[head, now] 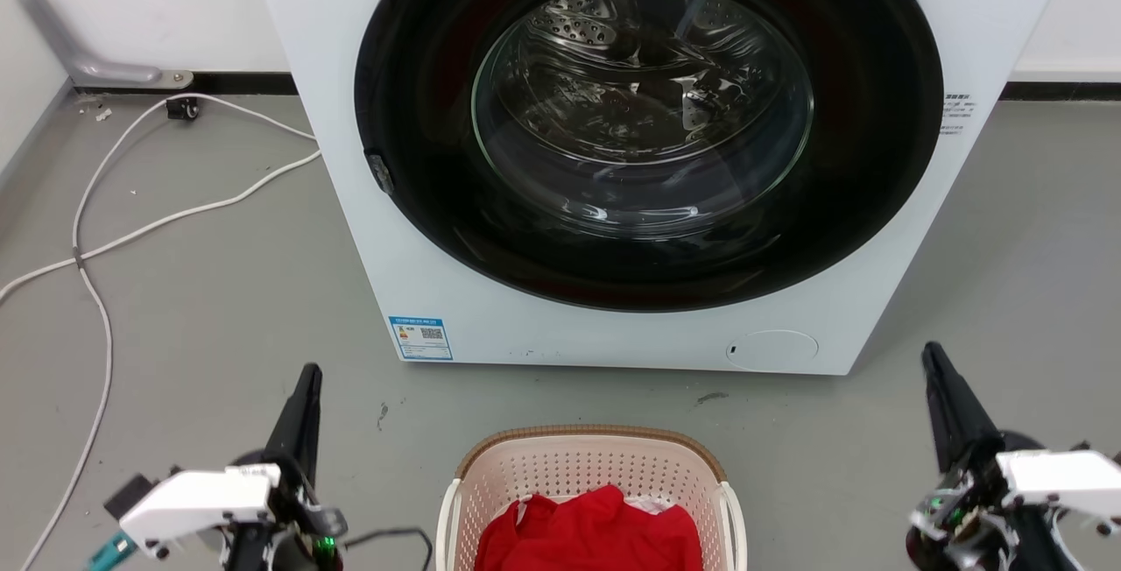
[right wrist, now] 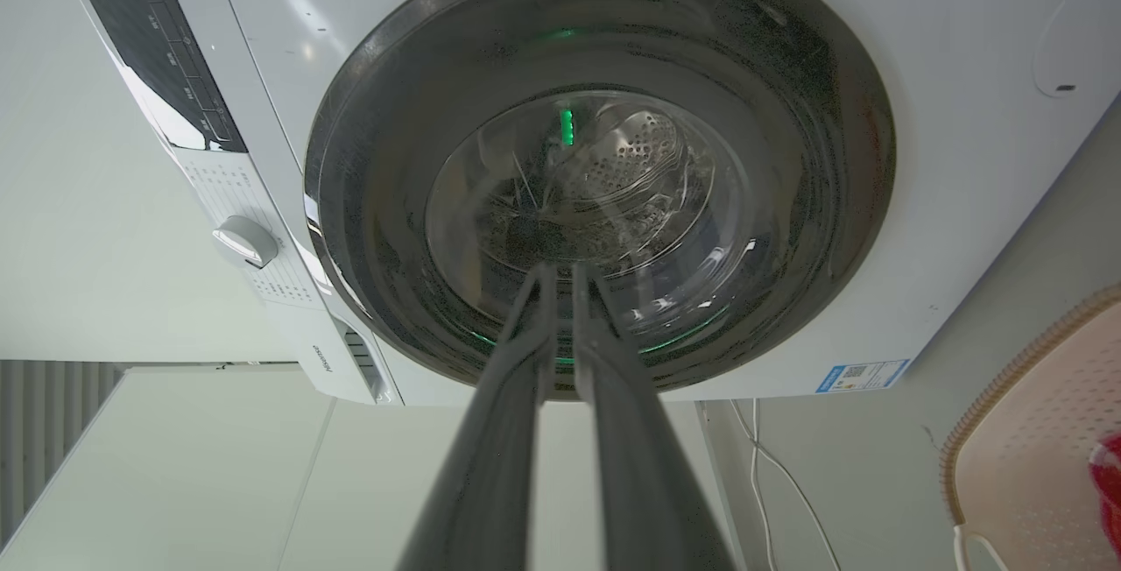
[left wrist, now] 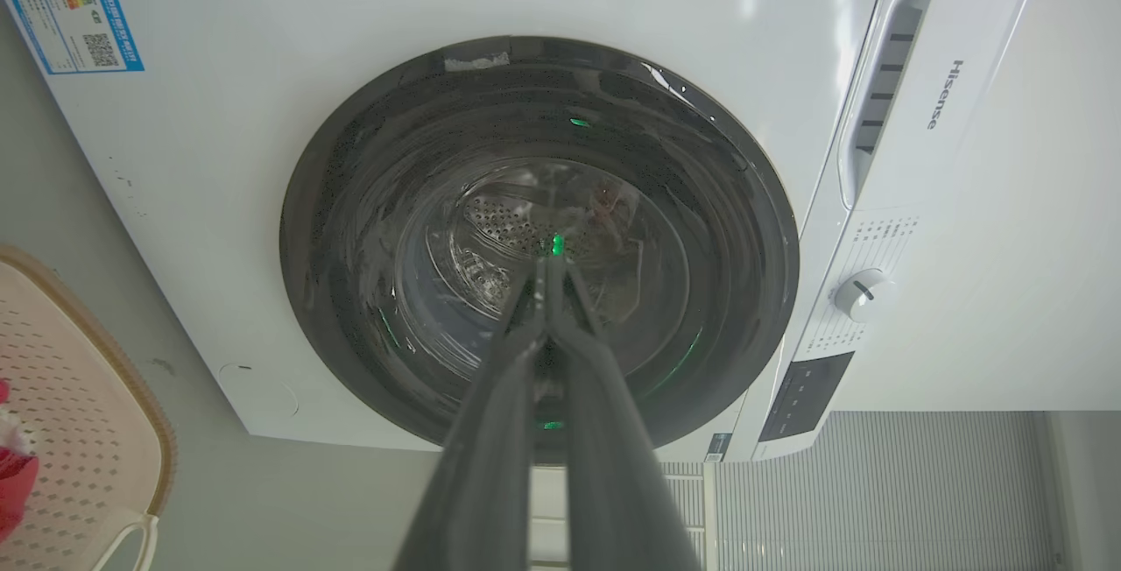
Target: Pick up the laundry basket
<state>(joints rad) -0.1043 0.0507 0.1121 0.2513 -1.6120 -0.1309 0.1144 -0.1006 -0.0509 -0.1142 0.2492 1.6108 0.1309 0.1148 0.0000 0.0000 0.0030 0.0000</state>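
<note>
The laundry basket (head: 595,435), cream-white and perforated with a brown rim, stands on the floor at the bottom centre, in front of the washing machine. A red garment (head: 591,527) lies inside it. My left gripper (head: 306,378) hovers left of the basket and apart from it, its fingers pressed together and empty. To the basket's right, also apart, my right gripper (head: 933,361) is shut on nothing. The basket's edge (left wrist: 79,396) shows at the lower left of the left wrist view beside the shut left gripper (left wrist: 550,264). It appears again, as a rim (right wrist: 1033,431), at the lower right of the right wrist view, by the right gripper (right wrist: 560,271).
A white front-loading washing machine (head: 438,273) with its round glass door (head: 644,107) closed stands just behind the basket. White cables (head: 96,291) trail over the grey floor at the left. A grey pipe bracket (head: 114,72) runs along the wall's base.
</note>
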